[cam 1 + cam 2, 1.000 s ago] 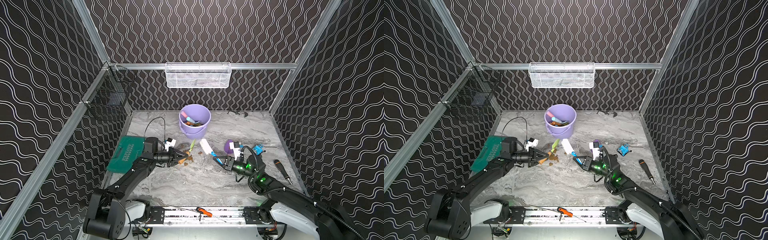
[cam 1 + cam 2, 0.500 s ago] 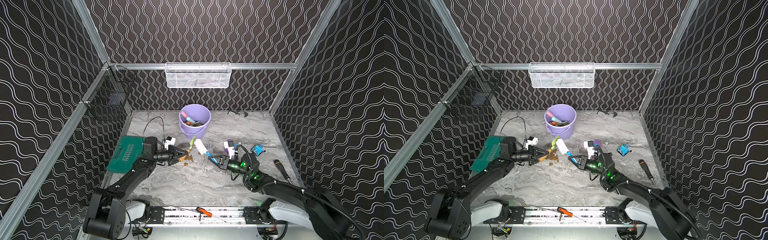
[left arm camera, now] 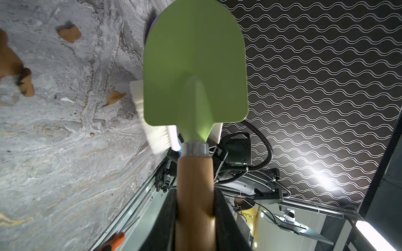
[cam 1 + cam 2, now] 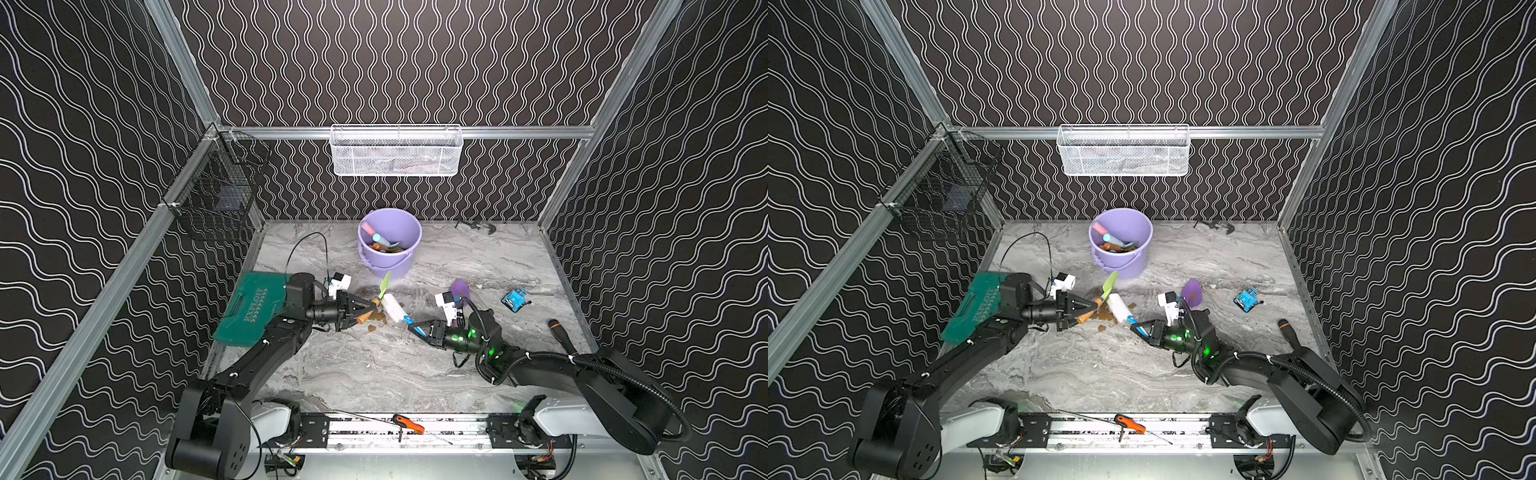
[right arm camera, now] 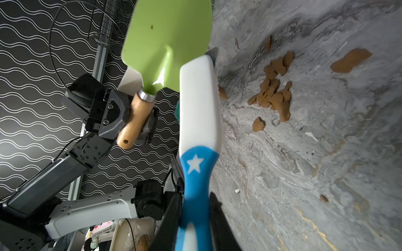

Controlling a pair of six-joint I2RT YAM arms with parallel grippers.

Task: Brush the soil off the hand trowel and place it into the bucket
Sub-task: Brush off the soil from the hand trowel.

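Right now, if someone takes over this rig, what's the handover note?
Left gripper: shut on the green trowel, by its wooden handle.
Right gripper: shut on the brush, head beside the blade.
Soil: clumps on the table under them; blade looks nearly clean, one speck.
Bucket: at the back, other tools inside.
Left to do: finish brushing, put the trowel in the bucket.

Green-bladed trowel [image 4: 385, 284] tilted above brown soil clumps [image 4: 378, 318], near upright lilac bucket [image 4: 388, 266].
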